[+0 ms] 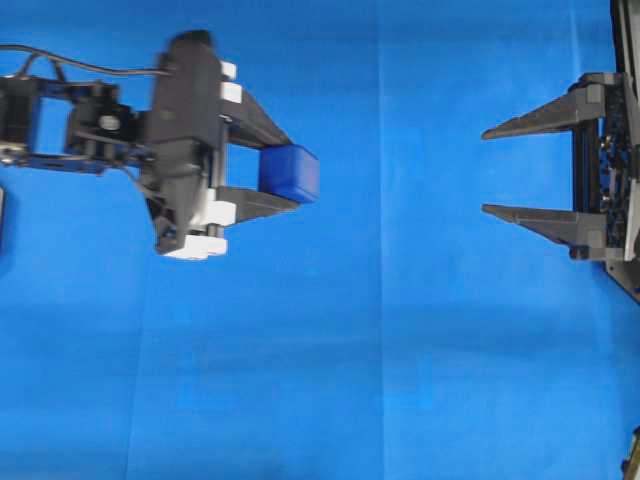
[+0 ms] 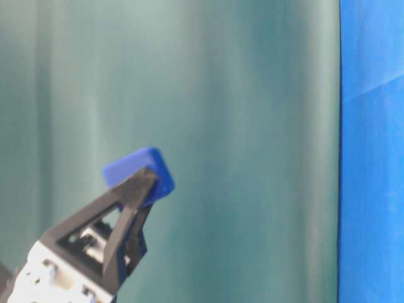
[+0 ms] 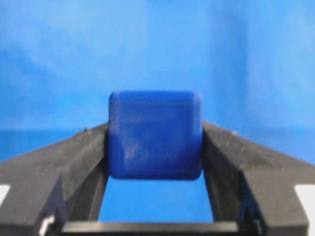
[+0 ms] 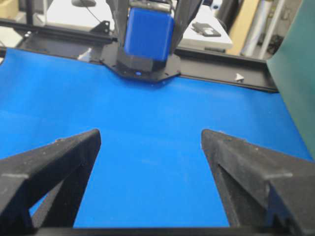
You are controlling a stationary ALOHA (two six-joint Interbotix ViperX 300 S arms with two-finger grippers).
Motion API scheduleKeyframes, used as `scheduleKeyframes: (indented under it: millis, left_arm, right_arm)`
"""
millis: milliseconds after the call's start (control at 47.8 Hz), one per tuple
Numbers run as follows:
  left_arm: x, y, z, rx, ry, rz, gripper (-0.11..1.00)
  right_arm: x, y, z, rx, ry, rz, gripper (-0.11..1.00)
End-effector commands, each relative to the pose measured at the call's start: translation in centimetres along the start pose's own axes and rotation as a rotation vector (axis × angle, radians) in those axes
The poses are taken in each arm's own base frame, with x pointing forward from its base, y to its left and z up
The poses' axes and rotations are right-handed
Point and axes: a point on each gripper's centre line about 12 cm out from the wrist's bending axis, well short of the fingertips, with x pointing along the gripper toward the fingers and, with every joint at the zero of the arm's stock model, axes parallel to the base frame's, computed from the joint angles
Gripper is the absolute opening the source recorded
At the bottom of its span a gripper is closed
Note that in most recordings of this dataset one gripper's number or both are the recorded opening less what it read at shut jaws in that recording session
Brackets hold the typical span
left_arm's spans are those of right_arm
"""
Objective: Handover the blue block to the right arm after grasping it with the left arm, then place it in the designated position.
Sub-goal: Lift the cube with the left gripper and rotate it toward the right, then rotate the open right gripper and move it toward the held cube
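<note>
1. Your left claw (image 1: pixel 283 171) has the blue block (image 1: pixel 290 172) pinched between its fingertips, so the grasp is done. The left wrist view shows both fingers (image 3: pixel 74 162) pressed flat on the block's sides.
2. The block is off the blue cloth (image 1: pixel 400 350); the table-level view shows it held up in the air, tilted, at the finger ends.
3. The left arm (image 1: pixel 185 140) reaches in from the left with its fingers pointing toward the right side.
4. Well apart across the cloth, your right claw (image 1: pixel 487 171) stands wide and empty, pointed back at the block.
5. I judge the handover and the placing both remain; no marked spot shows.
</note>
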Motion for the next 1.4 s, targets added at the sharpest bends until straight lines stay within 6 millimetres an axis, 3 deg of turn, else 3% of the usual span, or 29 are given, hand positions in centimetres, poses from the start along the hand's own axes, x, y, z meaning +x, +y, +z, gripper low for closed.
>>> scheduleKeyframes:
  millis: [0, 251, 795, 1380]
  left_arm:
    - [-1.6, -0.1, 0.6, 0.003, -0.115, -0.002, 0.48]
    - [-3.5, -0.2, -0.6, -0.010, -0.296, -0.005, 0.48]
    - [-3.7, -0.1, -0.6, -0.016, -0.310, -0.004, 0.49]
    - [-3.7, -0.2, -0.5, -0.017, -0.316, -0.006, 0.48]
  right_arm:
    - [0.2, 0.0, 1.0, -0.001, -0.028, 0.001, 0.96]
    - [0.3, 0.0, 1.1, -0.003, -0.031, 0.001, 0.96]
    - [0.3, 0.1, 1.6, -0.036, -0.040, 0.005, 0.96]
    - [0.8, 0.6, 3.2, -0.572, -0.032, 0.044, 0.95]
